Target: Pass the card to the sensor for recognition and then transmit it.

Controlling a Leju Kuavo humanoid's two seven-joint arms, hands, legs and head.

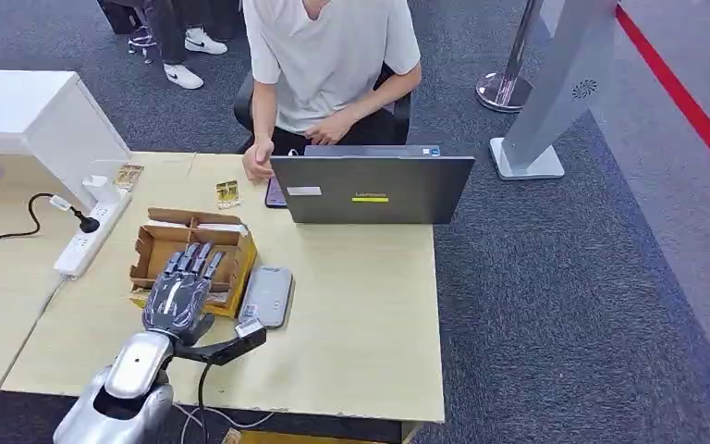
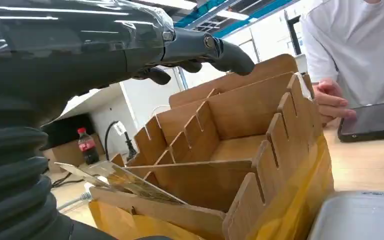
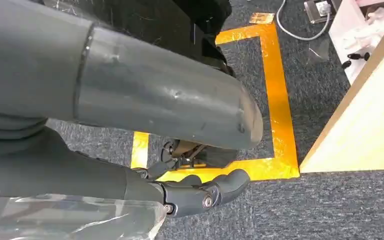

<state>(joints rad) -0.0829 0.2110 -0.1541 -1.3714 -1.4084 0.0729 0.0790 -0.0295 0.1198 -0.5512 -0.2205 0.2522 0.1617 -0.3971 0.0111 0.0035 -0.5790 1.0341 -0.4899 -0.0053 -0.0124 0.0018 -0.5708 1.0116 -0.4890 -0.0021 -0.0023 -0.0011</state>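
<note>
My left hand (image 1: 182, 289) hovers flat over a slotted cardboard box (image 1: 159, 242) on the wooden table (image 1: 361, 314), fingers stretched out and holding nothing. In the left wrist view the hand (image 2: 105, 45) reaches above the box (image 2: 260, 125). A card in a clear sleeve (image 2: 127, 182) leans in the box's nearest slot, below the hand and apart from it. The grey flat sensor (image 1: 266, 296) lies just right of the box, its corner (image 2: 360, 217) close by. My right hand (image 3: 145, 105) hangs beside the table over the carpet, holding nothing.
A person sits behind an open laptop (image 1: 370, 190) at the far edge, one hand by a dark phone (image 1: 275, 192). Two loose cards (image 1: 228, 192) lie behind the box. A power strip (image 1: 91, 239) and cable lie left. Yellow floor tape (image 3: 275, 95) runs under the table's edge.
</note>
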